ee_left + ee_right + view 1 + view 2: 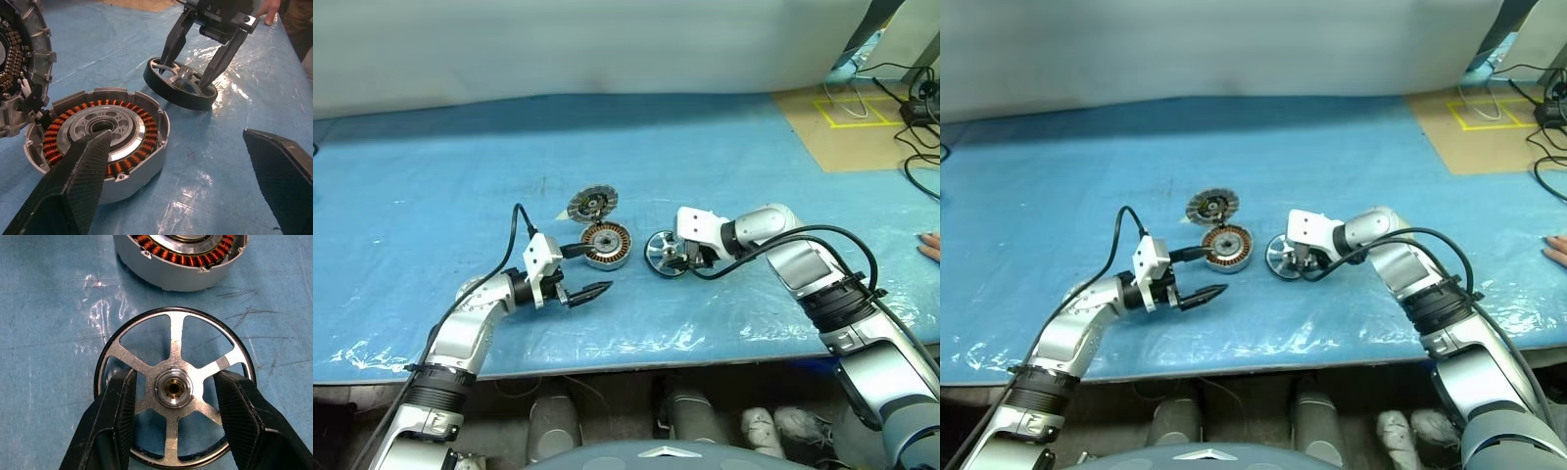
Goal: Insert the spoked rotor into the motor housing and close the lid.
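Note:
The spoked rotor (666, 253) lies tilted on the blue sheet, just right of the motor housing (607, 245). The housing's copper windings (54, 142) face up. The lid (592, 205) lies open behind the housing and joined to it, ribbed face showing. My right gripper (677, 260) points down over the rotor. One finger stands on each side of the hub (173, 387), tips in the gaps between spokes, and a gap shows beside each. My left gripper (592, 269) is open and level in front of the housing, holding nothing. One finger (73, 186) reaches the housing's near side.
A person's hand (930, 245) rests at the table's far right edge. A brown board with yellow tape (852, 108) and black cables (920, 117) lie at the back right. The blue sheet's front edge (607, 357) runs just below both arms.

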